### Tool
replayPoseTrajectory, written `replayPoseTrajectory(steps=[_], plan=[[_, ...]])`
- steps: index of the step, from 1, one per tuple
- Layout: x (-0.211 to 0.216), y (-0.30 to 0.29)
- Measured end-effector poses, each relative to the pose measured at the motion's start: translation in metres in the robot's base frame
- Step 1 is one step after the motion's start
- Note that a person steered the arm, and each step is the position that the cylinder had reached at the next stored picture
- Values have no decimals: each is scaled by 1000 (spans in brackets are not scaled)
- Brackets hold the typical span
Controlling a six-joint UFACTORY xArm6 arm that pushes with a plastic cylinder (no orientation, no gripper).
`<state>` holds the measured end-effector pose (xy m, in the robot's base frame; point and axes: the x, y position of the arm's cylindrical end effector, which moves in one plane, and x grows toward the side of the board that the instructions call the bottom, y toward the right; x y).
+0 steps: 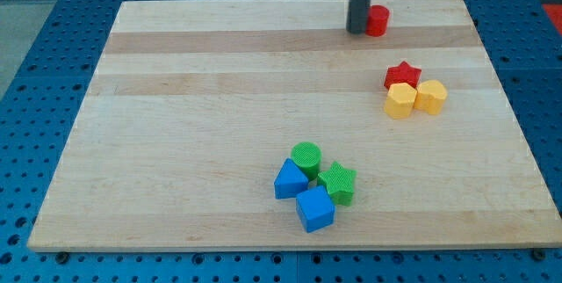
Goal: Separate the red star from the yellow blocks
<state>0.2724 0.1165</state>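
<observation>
Tip (357,31) on wooden board (219,81), blue pegboard (35,72) around

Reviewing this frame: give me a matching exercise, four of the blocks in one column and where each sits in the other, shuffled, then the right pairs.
Column one:
1. red star
2. red cylinder
3. green cylinder
4. blue cube

Column two:
A. touching my tip, on its right in the view, near the board's top edge
B. nearest the view's bottom of the lower cluster
C. pressed against the two yellow blocks, on their upper side
D. top of the lower cluster, above the blue and green star blocks

Pairs: 1-C, 2-A, 3-D, 4-B
</observation>
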Motion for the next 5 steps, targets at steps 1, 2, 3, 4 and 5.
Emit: replayPoseTrajectory(steps=[1, 2, 3, 4, 5], plan=[[0, 22], [0, 40], [37, 63], [93, 128], [148, 136]])
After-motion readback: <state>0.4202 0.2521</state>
